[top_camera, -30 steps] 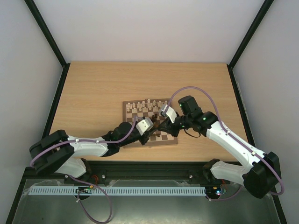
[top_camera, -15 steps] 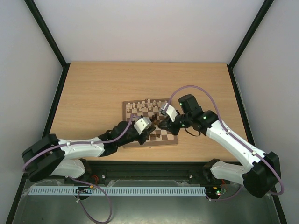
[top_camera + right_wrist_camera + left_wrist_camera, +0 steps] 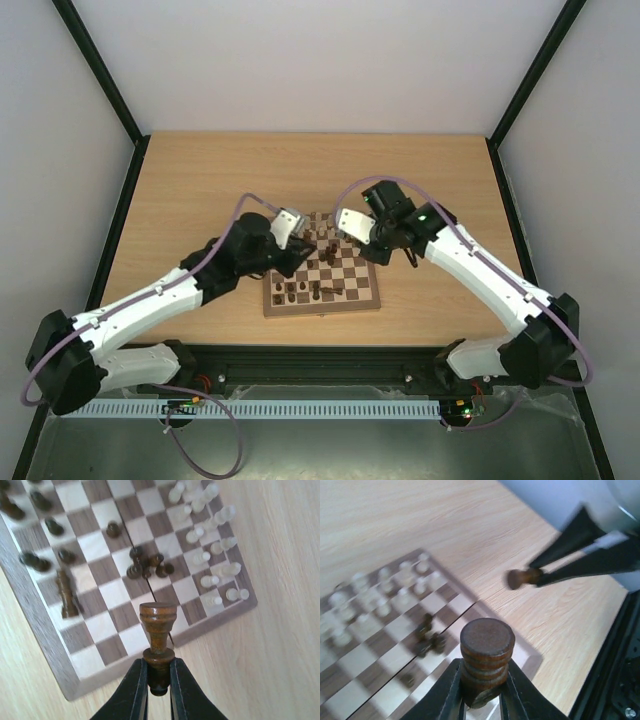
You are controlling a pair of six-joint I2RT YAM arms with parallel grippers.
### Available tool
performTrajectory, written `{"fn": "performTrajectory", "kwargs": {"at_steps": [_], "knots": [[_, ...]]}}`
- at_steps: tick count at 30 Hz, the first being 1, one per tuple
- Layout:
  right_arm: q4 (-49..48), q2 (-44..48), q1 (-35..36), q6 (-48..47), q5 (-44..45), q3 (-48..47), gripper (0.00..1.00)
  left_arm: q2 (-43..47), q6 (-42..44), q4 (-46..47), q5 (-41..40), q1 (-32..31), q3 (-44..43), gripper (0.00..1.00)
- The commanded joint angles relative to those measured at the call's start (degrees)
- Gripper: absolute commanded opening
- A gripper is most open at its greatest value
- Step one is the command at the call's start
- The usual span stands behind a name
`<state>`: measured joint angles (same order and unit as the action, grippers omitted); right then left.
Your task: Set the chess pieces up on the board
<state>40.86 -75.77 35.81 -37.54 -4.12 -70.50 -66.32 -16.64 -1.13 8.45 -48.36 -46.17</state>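
A wooden table [image 3: 200, 180] is walled in white; the board [image 3: 322, 308] lies at its middle, pale pieces [image 3: 210, 555] ranked along the far edge; above it the left gripper [image 3: 482, 692] is clamped on a dark piece [image 3: 487, 642], the right gripper [image 3: 159, 682] on a flared dark piece [image 3: 158, 620]; a clash, or a toppled dark cluster [image 3: 147, 566], is judged possible, the arms being so near; that nearness is shown by the left wrist view, the cluster sharply only by the right.

A: Board [image 3: 322, 309] where?
B: Middle of table [image 3: 200, 180], toward the arms' side. Far-edge pieces [image 3: 204, 557] in two rows; near-row pieces [image 3: 291, 292] scattered (cluster [image 3: 135, 571] mid-board, close together).
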Motion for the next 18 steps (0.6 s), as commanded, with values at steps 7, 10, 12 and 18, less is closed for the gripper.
{"fn": "performTrajectory", "kwargs": {"at_steps": [7, 10, 12, 18], "knots": [[-2.66, -2.49, 13.29, -25.04, 42.93, 13.00, 0.05, 2.15, 0.39, -10.71, 12.07, 17.45, 1.79, 0.15], [-6.80, -3.93, 14.57, -29.80, 48.67, 15.57, 0.05, 2.85, 0.63, -8.58, 12.47, 19.59, 4.09, 0.15], [-7.90, -5.66, 14.92, -31.64, 51.29, 15.80, 0.05, 2.82, 0.67, -7.29, 13.80, 21.33, 5.17, 0.15], [-10.22, -10.05, 17.12, -33.16, 53.22, 15.33, 0.06, 4.12, 0.74, -7.05, 15.41, 24.93, 5.31, 0.16]]}}
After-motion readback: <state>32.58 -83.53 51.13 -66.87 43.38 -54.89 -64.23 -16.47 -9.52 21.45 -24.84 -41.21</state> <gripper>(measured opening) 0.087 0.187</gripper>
